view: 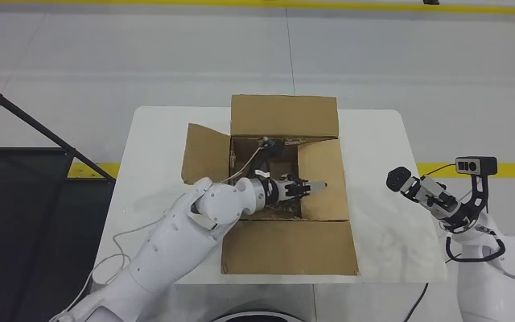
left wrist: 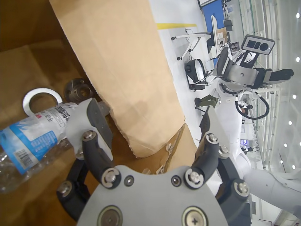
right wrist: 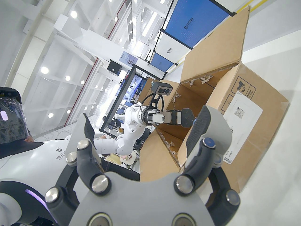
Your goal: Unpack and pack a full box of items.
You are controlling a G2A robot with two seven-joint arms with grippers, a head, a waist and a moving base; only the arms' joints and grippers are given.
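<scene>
- A brown cardboard box (view: 283,117) stands open at the middle of the white table (view: 161,145), three of its four flaps folded outward toward 12, 6 and 9 o'clock and the one at 3 o'clock folded inward.
- The left arm enters from 7 o'clock, and the left tool (view: 310,187) is over the box's opening, pointing toward 3 o'clock.
- In the left wrist view the left tool (left wrist: 150,114) has its fingers apart with nothing clamped between them. The edge of a box flap lies beyond the gap.
- A clear plastic bottle with a blue-and-white label (left wrist: 28,139) lies on its side on the box floor. Its neck end is just beside one finger (left wrist: 96,116) of the left tool; contact cannot be told.
- A flat silver metal ring (left wrist: 30,97) lies on the box floor, partly under the bottle. A dark round metal flange (left wrist: 77,90) lies just beside the ring, near the box wall.
- The right tool (view: 396,179) hangs at 3 o'clock from the box, well apart from it, over the table's edge.
- In the right wrist view the right tool (right wrist: 144,116) has its fingers spread wide, holding nothing.
</scene>
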